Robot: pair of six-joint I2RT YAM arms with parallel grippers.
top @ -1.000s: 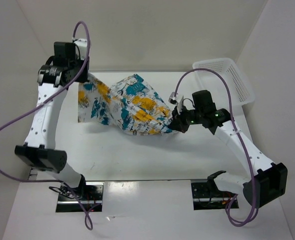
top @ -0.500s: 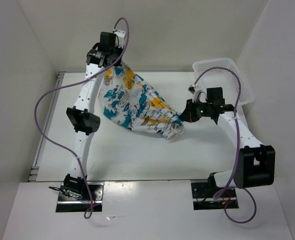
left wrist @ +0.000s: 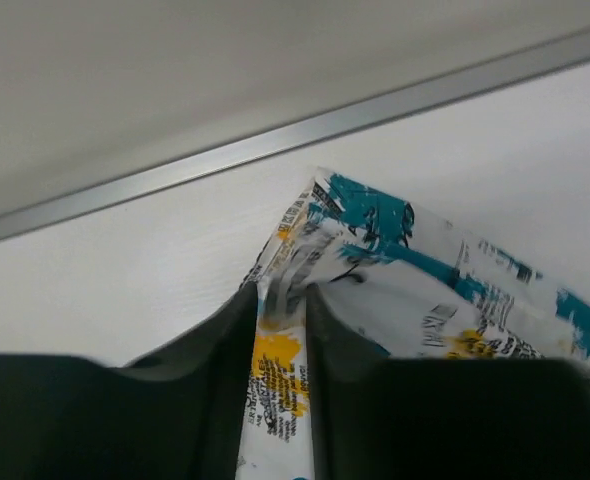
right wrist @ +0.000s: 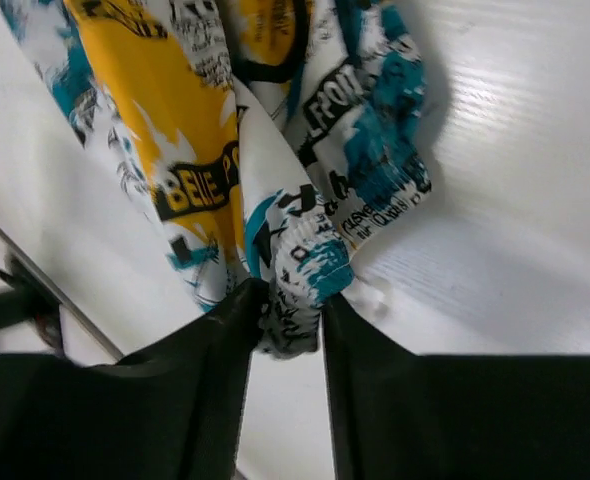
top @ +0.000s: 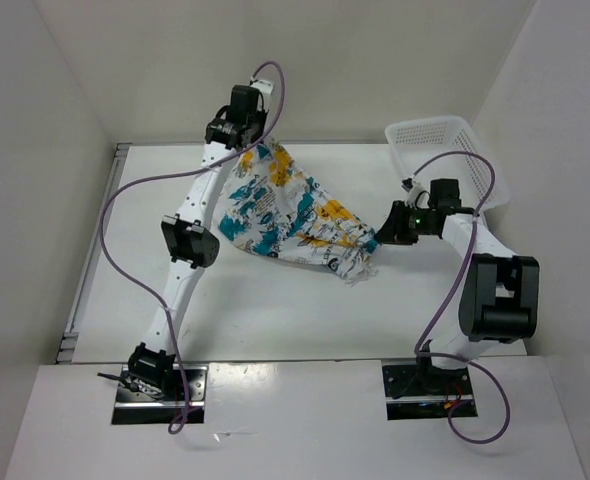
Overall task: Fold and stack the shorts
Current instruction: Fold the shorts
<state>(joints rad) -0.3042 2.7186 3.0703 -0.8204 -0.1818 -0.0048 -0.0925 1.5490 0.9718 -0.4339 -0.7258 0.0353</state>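
One pair of shorts (top: 293, 213) hangs stretched over the far surface (top: 275, 310), one end pinched shut in the left tool (left wrist: 280, 300) and the other in the right tool (right wrist: 290, 310), so spreading seems underway and laying it flat likely comes next, near one basket (top: 445, 150).

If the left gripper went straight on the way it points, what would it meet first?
Beyond the shorts in its jaws, probably the table near the back rail; depth is unclear.
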